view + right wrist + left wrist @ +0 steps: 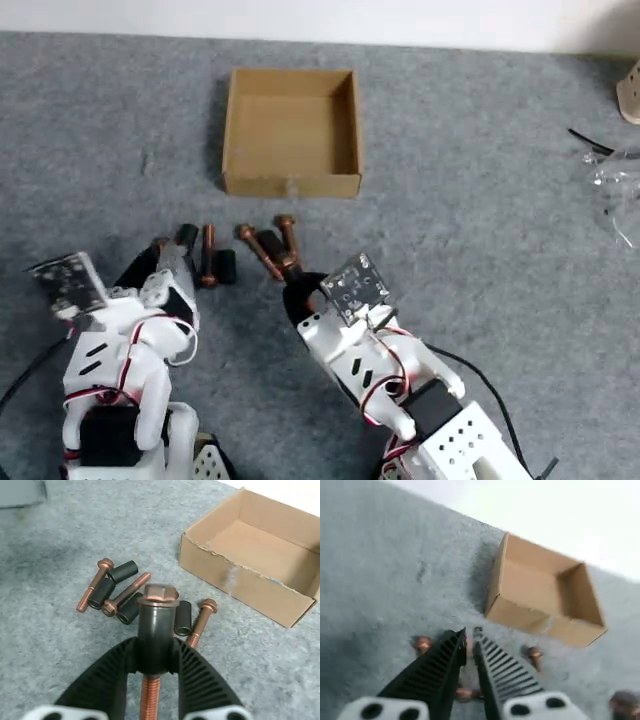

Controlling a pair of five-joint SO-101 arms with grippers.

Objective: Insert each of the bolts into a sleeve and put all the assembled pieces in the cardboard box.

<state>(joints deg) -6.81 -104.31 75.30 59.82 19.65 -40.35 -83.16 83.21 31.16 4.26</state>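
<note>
In the right wrist view my right gripper (155, 647) is shut on a black sleeve (156, 630) with a copper bolt (157, 596) pushed through it, held well above the carpet. Beyond it lie loose bolts (93, 584) (201, 616) and black sleeves (123, 571) (183, 617) in a small cluster. The open cardboard box (290, 182) stands behind the cluster, with nothing in it. My left gripper (470, 636) is shut and hovers well above the left end of the cluster (207, 255), with bolt heads (422, 643) on either side of it.
Grey carpet covers the table. Clear plastic and a black cable (608, 165) lie at the far right edge, with a pale object (630, 92) beside them. Open carpet lies to the left and right of the box.
</note>
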